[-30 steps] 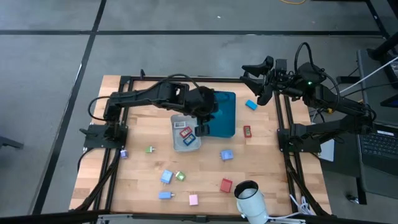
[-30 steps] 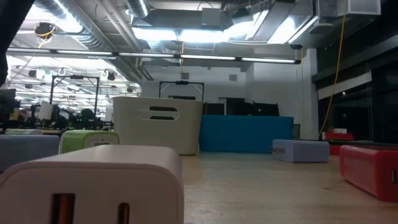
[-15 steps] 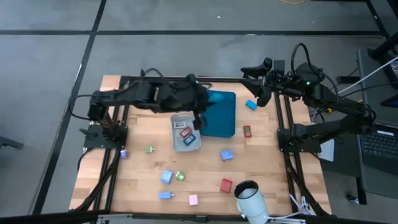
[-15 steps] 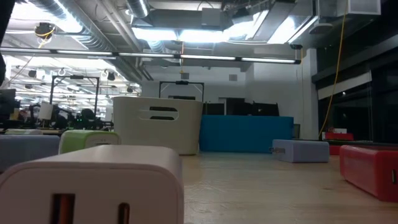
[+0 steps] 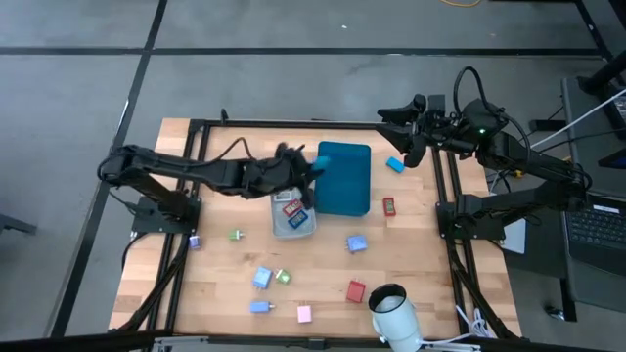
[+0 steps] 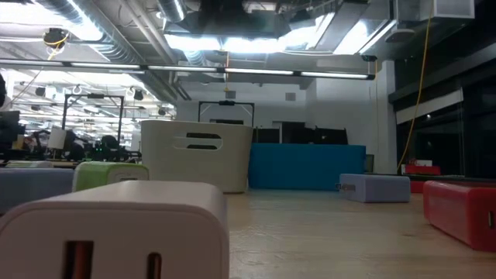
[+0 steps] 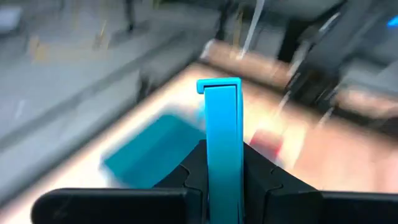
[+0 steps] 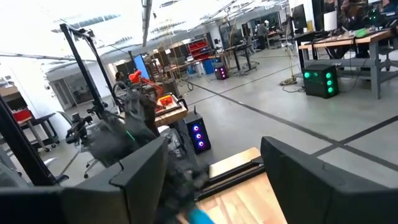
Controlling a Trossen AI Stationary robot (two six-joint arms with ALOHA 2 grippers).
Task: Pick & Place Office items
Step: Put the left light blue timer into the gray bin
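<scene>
Small colourful office items lie scattered on the wooden table, among them a blue one [image 5: 356, 243], a red one [image 5: 356, 290] and a pink one [image 5: 304, 313]. A grey bin [image 5: 293, 210] holds a red and a blue piece. Beside it stands the teal tray [image 5: 344, 178]. My left gripper [image 5: 309, 167] reaches in from the table's left, just beyond the bin at the tray's left edge. It is shut on a flat blue piece [image 7: 219, 124]. My right gripper [image 5: 406, 132] waits open, high over the far right corner, with nothing between its fingers [image 8: 149, 180]. My left gripper pinches the flat blue piece by its two broad faces [image 7: 219, 177] between its two fingers [image 7: 194, 168]. The fingers come from the table's left, slanting a little downward. The piece sticks out well past the fingertips and is lifted clear of the table.
A blue item [image 5: 395, 164] and a red one [image 5: 388, 205] lie right of the tray. Green [image 5: 236, 235], purple [image 5: 195, 242] and light blue [image 5: 259, 306] pieces dot the near left. A white camera [image 5: 391, 313] stands at the near edge. Black frame rails border the table.
My left arm has drawn its elbow back toward the table's left and stretched out low. Its gripper has sunk, rolled and slid along the tray's left edge toward the far side. It has stayed shut on the blue piece.
</scene>
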